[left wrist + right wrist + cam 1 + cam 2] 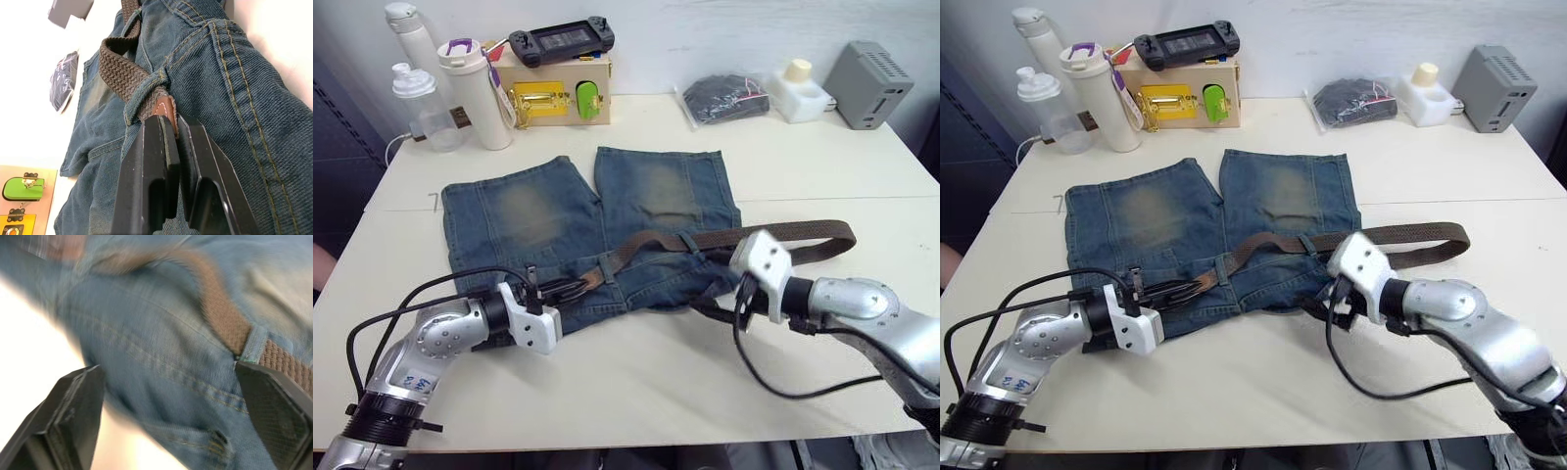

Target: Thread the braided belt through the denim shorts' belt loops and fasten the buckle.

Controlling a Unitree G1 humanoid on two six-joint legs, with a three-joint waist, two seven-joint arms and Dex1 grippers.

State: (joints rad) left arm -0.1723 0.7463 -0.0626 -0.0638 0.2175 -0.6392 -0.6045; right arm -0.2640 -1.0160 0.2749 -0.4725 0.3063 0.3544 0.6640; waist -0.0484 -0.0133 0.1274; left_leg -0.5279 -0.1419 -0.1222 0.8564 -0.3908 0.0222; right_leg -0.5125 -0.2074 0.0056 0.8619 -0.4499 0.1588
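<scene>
The denim shorts (538, 220) lie flat on the table, waistband toward me. The braided belt (724, 237) runs along the waistband under a belt loop (688, 242), bends back at the far right and ends behind my right arm. I cannot see the buckle. My left gripper (573, 290) is shut on the belt's brown leather tip (165, 108), which has just come out of a belt loop (146, 90) on the waistband. My right gripper (171, 382) is wide open just over the waistband, beside another belt loop (254, 345) with the strap through it.
Along the far edge stand three bottles (475, 93), a wooden latch box (558, 93) with a handheld game console (561, 41) on top, a black pouch (724, 98), a white container (800, 90) and a grey box (869, 85). The table's front edge is near my arms.
</scene>
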